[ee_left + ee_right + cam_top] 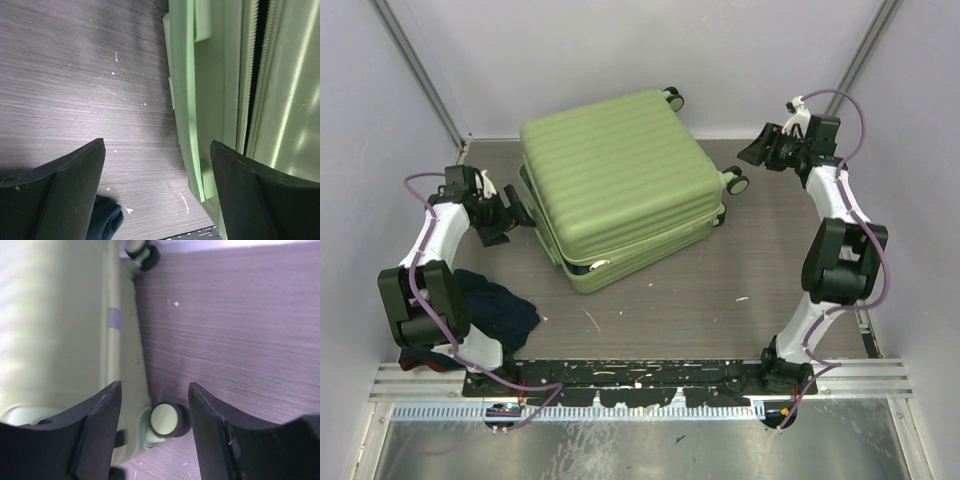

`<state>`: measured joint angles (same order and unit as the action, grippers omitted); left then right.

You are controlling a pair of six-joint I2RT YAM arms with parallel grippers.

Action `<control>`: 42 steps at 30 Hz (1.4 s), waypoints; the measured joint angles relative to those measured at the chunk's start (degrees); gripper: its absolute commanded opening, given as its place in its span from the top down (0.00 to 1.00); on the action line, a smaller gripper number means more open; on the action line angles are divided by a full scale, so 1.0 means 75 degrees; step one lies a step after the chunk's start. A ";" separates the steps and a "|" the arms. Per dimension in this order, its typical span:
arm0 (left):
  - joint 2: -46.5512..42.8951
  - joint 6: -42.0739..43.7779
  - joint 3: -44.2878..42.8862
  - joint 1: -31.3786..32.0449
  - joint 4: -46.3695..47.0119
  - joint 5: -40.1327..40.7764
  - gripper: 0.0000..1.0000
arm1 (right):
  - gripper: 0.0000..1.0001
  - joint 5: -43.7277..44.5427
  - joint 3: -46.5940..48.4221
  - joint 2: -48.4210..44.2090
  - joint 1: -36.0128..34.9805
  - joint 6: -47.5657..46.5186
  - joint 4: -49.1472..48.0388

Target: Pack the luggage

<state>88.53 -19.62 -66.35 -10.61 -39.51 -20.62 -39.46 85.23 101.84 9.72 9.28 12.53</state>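
The luggage (620, 180) is a light-green ribbed hard-shell suitcase lying flat and closed in the middle of the table. My left gripper (517, 220) is open beside its left side. In the left wrist view the left gripper (157, 145) has the green handle and bare table between its fingers, with the zipper line (250, 75) at the right finger. My right gripper (750, 152) is moving and closing near the luggage's right back corner. In the right wrist view the right gripper (155, 386) frames a black wheel with a green cap (167, 420), apart from both fingers.
A dark blue garment (500, 310) lies bunched by the left arm's base, and its edge (107, 220) shows under the left finger. A second wheel (142, 252) sticks out at the far corner. Grey walls enclose the wood-grain table (720, 290) on three sides.
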 measured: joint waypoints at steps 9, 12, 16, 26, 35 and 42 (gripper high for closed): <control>-0.0096 0.0595 -0.0452 0.0000 -0.0114 0.0122 0.13 | 0.42 -0.0233 0.0522 0.2425 -0.0090 0.0597 0.0344; -0.0169 0.0688 -0.0425 0.0000 -0.0160 0.0125 0.13 | 0.44 -0.0358 0.0525 0.2841 -0.0239 0.0662 0.0460; -0.0265 0.0822 -0.0408 0.0000 -0.0204 0.0125 0.14 | 0.49 -0.0466 0.0475 0.3025 -0.0589 0.0647 0.0650; -0.0256 0.0965 -0.0408 -0.0070 -0.0184 0.0099 0.16 | 0.64 -0.0799 -0.1177 0.2477 -0.0857 0.0329 -0.0140; 0.0417 0.0895 -0.0425 -0.0137 0.0172 -0.0469 0.23 | 0.64 -0.1559 -0.3249 0.1230 -0.0968 -0.0050 0.0583; 0.0766 0.0880 -0.0542 0.0090 0.0487 -0.0944 0.32 | 0.61 -0.1824 -0.3946 0.0603 -0.0746 -0.0166 0.1300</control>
<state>94.28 -13.02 -70.41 -9.93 -35.86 -27.70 -53.15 55.64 106.37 4.12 8.03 22.28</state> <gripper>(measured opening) 0.708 0.373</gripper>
